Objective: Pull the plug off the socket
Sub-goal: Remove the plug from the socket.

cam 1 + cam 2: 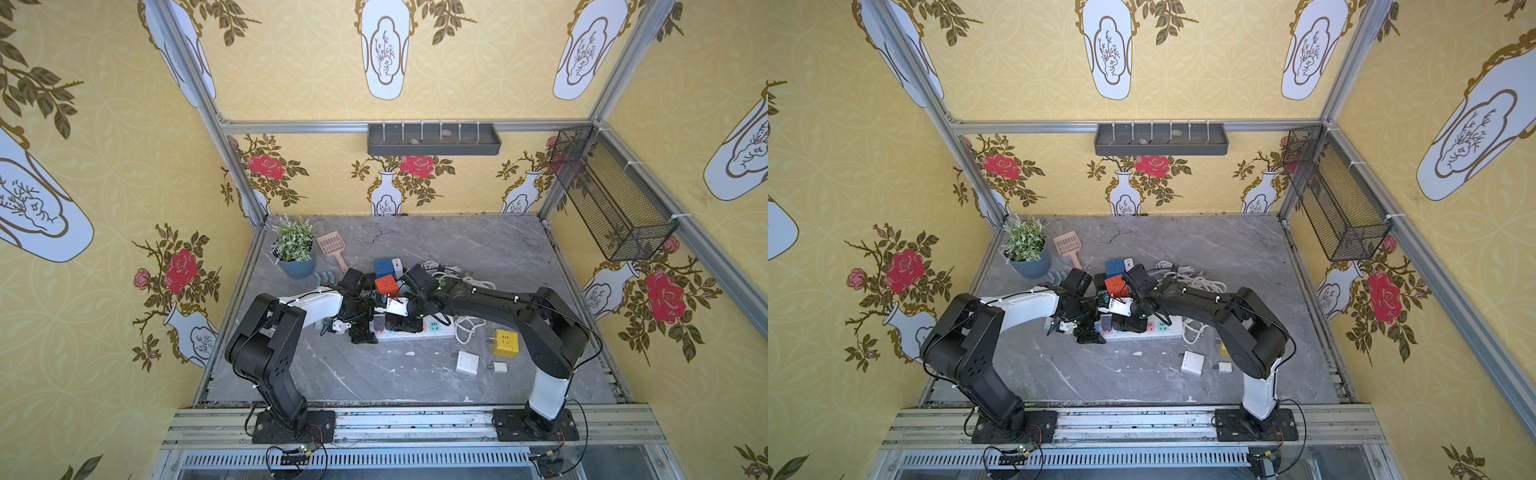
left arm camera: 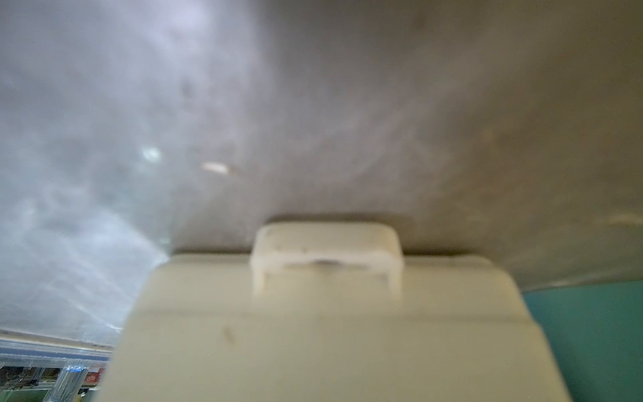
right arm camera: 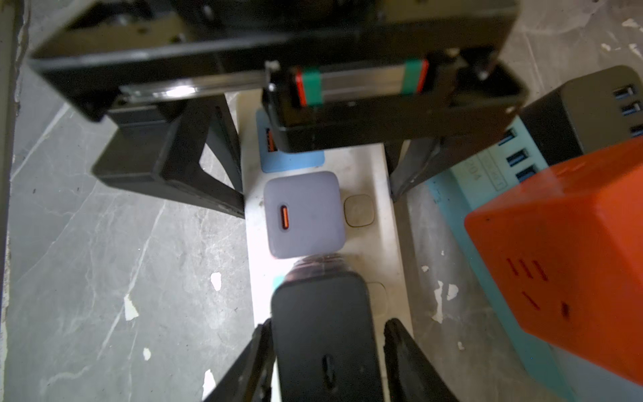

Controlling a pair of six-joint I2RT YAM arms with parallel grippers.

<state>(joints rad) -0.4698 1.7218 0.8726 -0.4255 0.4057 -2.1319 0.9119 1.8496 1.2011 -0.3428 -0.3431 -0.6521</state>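
Only the right wrist view shows the right gripper (image 3: 327, 325) narrowly astride the black plug (image 3: 323, 351), grip uncertain; just ahead, the left gripper (image 3: 316, 202) clamps the power strip (image 3: 368, 250) by its edges.

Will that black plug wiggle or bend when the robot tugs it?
Probably stiff: the plug looks like hard plastic. Its smooth sides might slip in the right tool. Seated in the strip, it likely resists; the left tool holds that.
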